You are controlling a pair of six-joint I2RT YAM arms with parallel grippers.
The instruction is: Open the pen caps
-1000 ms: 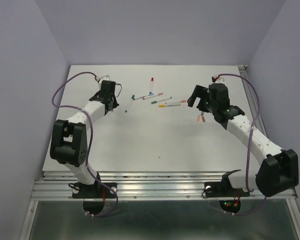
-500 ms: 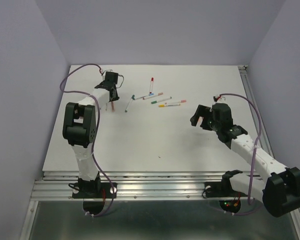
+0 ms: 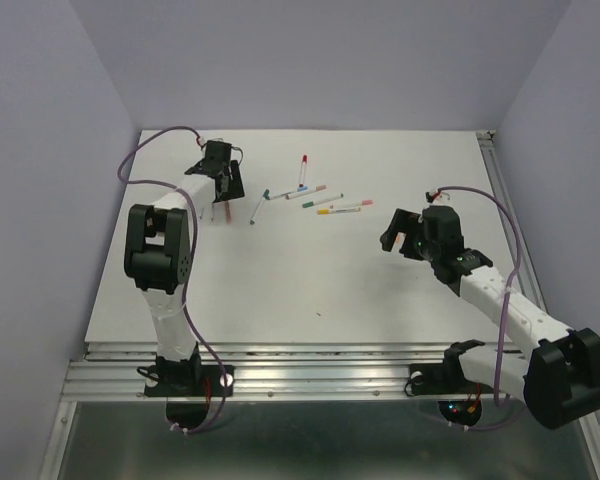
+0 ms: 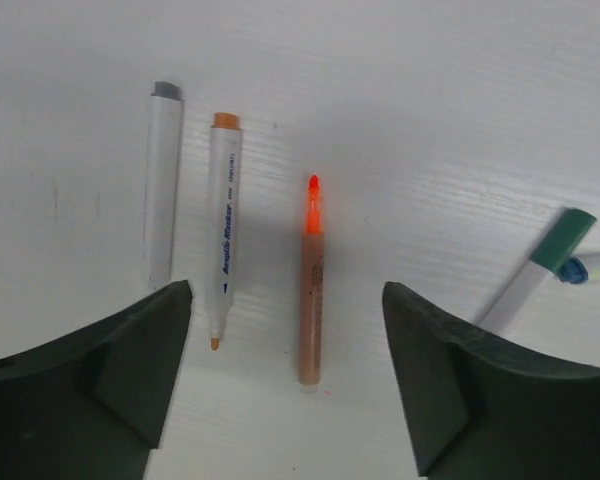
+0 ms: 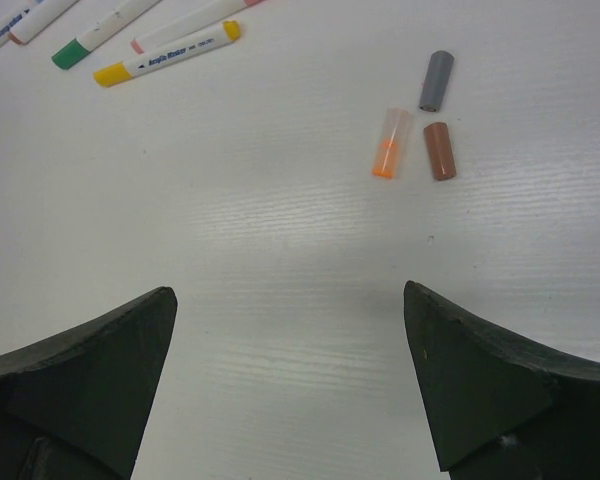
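Three loose pen caps lie on the table in the right wrist view: a grey one [image 5: 436,80], a clear one with an orange inside [image 5: 391,143] and a brown one [image 5: 439,150]. My right gripper [image 5: 288,292] hangs open short of them, holding nothing. In the left wrist view three uncapped pens lie side by side: a grey-ended one [image 4: 162,185], an orange-ended one [image 4: 223,225] and a brown pen with an orange tip [image 4: 311,285]. My left gripper [image 4: 287,290] stands open over the brown pen, apart from it. From above, the left gripper [image 3: 225,192] is far left and the right gripper [image 3: 400,240] mid right.
Several capped pens lie in a loose group at the table's far middle [image 3: 315,195], among them a red-capped one [image 3: 303,170] and a green-capped one [image 4: 545,265]. A yellow-capped pen [image 5: 165,55] shows in the right wrist view. The table's right edge [image 3: 500,200] runs close to the right arm.
My left gripper has opened and the brown pen now lies on the table beside the other two. The right arm pulled back toward the near side, then stayed still.
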